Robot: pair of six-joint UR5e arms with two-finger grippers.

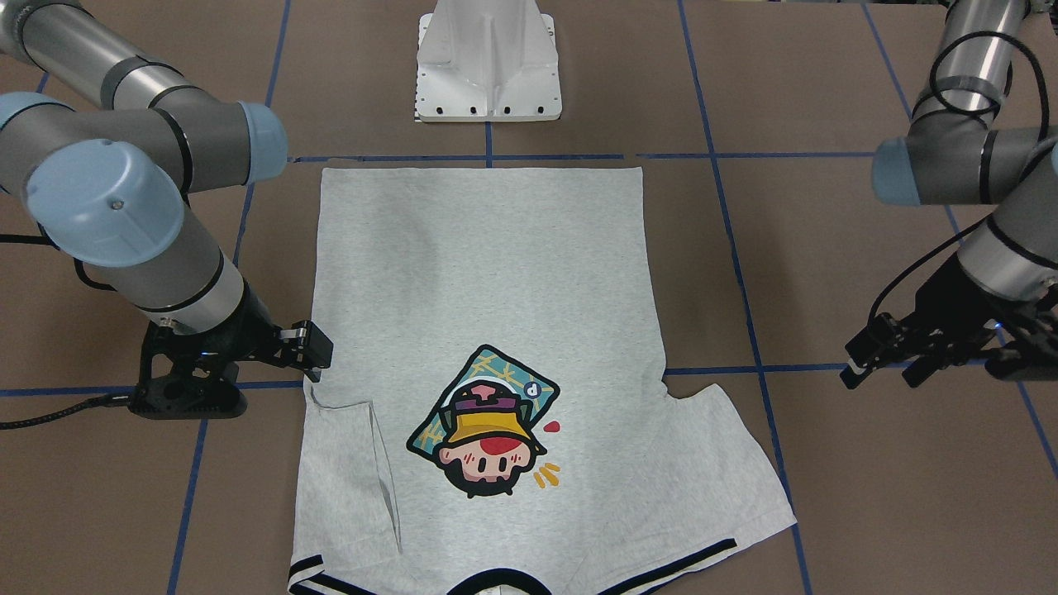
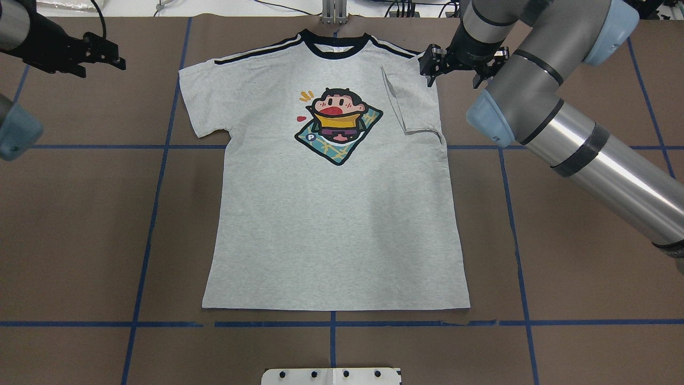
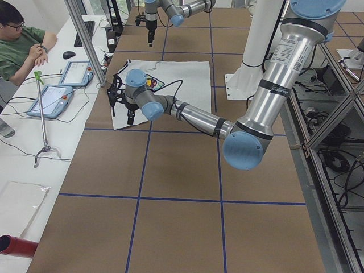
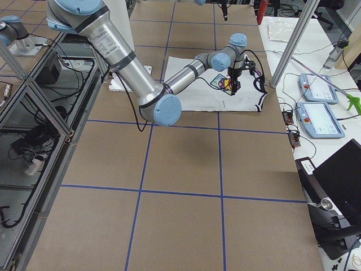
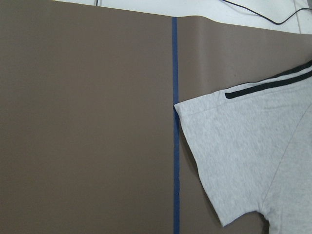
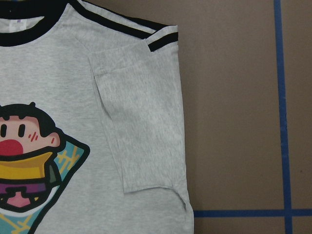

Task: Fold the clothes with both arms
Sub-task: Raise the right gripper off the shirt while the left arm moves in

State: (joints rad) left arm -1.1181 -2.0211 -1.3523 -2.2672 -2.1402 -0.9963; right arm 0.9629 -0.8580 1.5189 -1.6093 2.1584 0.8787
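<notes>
T-shirt (image 2: 331,224), light heather grey, lies face up and smooth on the brown tabletop (image 2: 80,224), between the two arms. We see its black collar (image 2: 335,51) at the far edge from the robot and its straight hem at the near edge.

Our right end effector (image 2: 457,67) hangs at the shirt's shoulder corner, by the black stripes, with its fingers spread and nothing between them. No fingertip touches the cloth. Just inward of it and toward the robot lies the folded sleeve (image 6: 141,126), turned over onto the chest, with one long edge running down the shirt and its cuff end slightly wrinkled. Further inward from that end effector is the cartoon print (image 2: 336,120), a black-haired boy in a yellow top on a teal patch, which the sleeve does not cover.

Our left end effector (image 2: 109,53) is over bare tabletop, also with its fingers parted and empty. The other sleeve (image 5: 229,161) lies flat and spread out, inward of it and apart from it, with a blue tape line (image 5: 175,122) running along the sleeve's outer edge.
</notes>
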